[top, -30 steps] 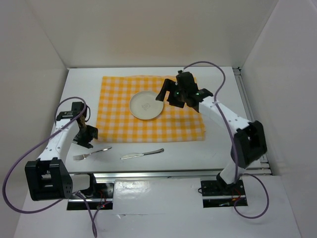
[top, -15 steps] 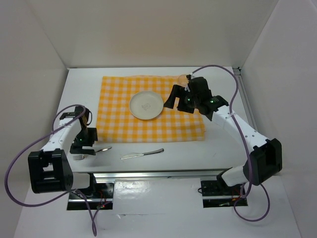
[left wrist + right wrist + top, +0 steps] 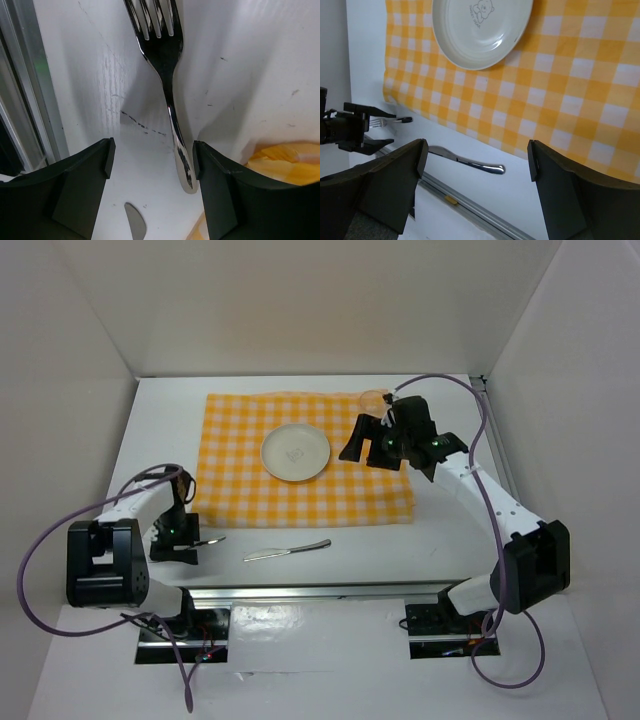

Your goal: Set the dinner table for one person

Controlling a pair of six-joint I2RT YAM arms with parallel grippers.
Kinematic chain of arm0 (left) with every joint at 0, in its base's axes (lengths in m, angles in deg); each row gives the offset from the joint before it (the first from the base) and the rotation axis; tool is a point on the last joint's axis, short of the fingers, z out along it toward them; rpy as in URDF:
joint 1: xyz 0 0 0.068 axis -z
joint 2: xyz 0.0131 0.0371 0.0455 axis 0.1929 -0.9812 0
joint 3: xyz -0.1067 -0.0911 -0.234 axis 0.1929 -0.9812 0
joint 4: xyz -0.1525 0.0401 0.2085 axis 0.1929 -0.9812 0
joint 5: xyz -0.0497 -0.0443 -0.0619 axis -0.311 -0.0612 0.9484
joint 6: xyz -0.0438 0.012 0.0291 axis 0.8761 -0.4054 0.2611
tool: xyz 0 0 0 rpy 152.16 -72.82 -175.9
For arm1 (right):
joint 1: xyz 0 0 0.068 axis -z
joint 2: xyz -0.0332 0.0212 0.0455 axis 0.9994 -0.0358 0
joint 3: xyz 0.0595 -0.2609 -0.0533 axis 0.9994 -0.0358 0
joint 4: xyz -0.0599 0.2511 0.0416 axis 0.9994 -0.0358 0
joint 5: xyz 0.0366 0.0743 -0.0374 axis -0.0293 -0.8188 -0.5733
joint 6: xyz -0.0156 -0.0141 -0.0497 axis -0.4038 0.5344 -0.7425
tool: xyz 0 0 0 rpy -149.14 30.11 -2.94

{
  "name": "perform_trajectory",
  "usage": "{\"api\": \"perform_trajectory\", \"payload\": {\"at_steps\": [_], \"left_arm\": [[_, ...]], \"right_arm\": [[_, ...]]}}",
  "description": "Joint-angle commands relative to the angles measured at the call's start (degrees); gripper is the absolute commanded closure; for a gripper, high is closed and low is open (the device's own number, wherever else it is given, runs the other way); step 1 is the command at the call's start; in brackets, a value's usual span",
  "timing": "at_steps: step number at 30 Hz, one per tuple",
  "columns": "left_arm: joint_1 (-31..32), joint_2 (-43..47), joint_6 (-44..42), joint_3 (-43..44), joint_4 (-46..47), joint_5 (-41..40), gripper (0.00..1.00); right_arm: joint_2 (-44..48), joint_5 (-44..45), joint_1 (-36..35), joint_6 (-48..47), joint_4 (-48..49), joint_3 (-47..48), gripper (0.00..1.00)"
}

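Below, glossy steel fork (image 3: pixel 167 60) between spread matte-black left fingers (image 3: pixel 75 195); right fingers (image 3: pixel 570 200) likewise apart.

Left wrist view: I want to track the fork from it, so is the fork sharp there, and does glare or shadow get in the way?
Left wrist view: the fork is fairly sharp, with bright glints along its handle; the fingers of the left pincer are dark and soft-edged; grey shadows fall across the dinner table. Top external view: even light, fork small, partly hidden.
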Motion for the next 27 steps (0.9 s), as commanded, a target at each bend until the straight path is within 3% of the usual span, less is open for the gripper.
{"api": "perform_trajectory", "payload": {"at_steps": [1,10,16,22,23,24,27], "left_arm": [[0.1,1.8,2.1,-2.0,2.7,-1.6,0.19],[-2.9,-2.3,-2.0,-3.7,9.4,-0.9,0.27],[-4.6,-2.9,-1.4,-7.8,10.7,0.8,0.70],[-7.1,0.2,-2.9,-10.5,12.3,1.4,0.73],[-7.1,0.2,-3.5,-10.5,12.3,1.4,0.91],[-7.1,1.2,-3.5,-9.5,10.9,1.4,0.97],[-7.1,3.7,-4.2,-5.5,5.1,-1.7,1.00]], "right_arm": [[0.6,-1.3,0.2,-1.1,0.0,-0.3,0.07],[-0.5,-1.3,0.2,-1.6,-0.6,-0.8,0.07],[-1.6,-0.8,0.2,-1.6,-1.2,-0.3,0.07],[-1.6,0.4,0.2,-1.6,-1.7,0.2,0.07],[-1.6,0.4,0.2,-1.6,-1.7,0.2,0.07],[-1.6,0.4,0.2,-1.6,-1.7,0.2,0.07],[-1.6,0.4,0.2,-1.6,-2.2,0.2,0.07]]}}
